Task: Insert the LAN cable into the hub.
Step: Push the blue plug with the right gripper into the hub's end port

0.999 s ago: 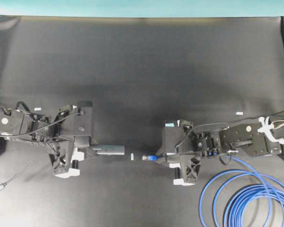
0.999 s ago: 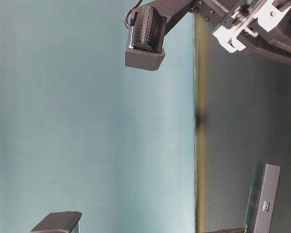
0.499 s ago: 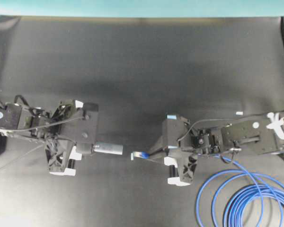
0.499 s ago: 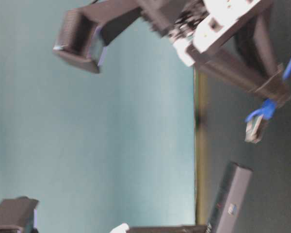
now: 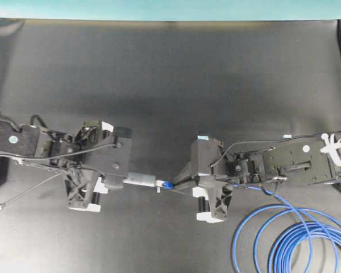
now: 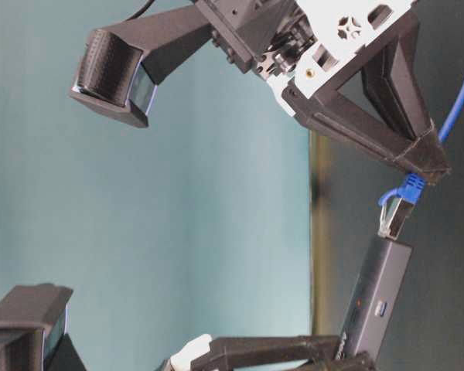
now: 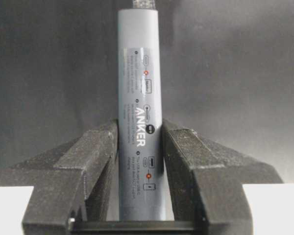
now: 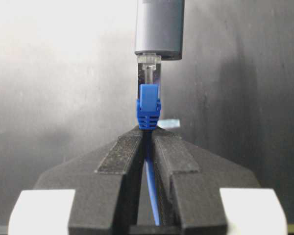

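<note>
Right pincer (image 5: 179, 183) is clamping the LAN cable (image 5: 284, 239) just behind its plug in the overhead view, tip meeting the hub (image 5: 141, 180), which the left pincer (image 5: 122, 181) is gripping above the counter (image 5: 170, 74). At table level the plug (image 6: 394, 216) is looking tilted against the hub's end, so it may jam. The right wrist view is showing the latch barely entering; pushing off-axis could bend it.

From where I stand, the slim dark-grey metal hub (image 7: 139, 98) ends just below the top edge of the left wrist view, so the clear plug touching its end is only a sliver there. Its small port labels are too fine to read. The coiled bright-blue LAN cable (image 5: 290, 239) is cut by the overhead picture's bottom and right edges. The plug's tip is only just at the mouth of the hub's socket. The hub's thin grey lead (image 5: 23, 193) disappears under the left arm.
</note>
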Tool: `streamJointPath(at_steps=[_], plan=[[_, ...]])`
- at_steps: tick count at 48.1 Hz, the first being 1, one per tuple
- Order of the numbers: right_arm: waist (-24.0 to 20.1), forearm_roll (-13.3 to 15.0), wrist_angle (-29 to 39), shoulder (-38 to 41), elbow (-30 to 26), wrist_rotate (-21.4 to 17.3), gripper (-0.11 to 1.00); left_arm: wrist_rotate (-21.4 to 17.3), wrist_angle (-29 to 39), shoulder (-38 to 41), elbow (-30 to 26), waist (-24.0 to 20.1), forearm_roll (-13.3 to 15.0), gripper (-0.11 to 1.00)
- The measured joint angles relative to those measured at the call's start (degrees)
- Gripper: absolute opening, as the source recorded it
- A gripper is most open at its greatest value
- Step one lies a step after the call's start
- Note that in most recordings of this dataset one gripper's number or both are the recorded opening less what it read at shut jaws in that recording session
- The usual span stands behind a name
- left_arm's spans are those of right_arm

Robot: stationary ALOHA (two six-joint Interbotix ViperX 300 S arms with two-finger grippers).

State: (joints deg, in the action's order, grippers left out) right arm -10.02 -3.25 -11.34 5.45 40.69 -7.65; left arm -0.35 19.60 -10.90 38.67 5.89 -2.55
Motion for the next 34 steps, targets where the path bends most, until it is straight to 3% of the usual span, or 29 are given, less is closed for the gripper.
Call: streamJointPath(at_steps=[15,34], plan=[[0.26,0.35,4.75,0.53,-1.49,0.09,0.04,-0.09,0.53,0.79,-1.14,0.00,0.00,0.29],[0.53,0.62,4.83,0.97,-2.02,0.18,0.04,-0.35,4.39,2.72,-3.52,0.35,0.00,0.29]])
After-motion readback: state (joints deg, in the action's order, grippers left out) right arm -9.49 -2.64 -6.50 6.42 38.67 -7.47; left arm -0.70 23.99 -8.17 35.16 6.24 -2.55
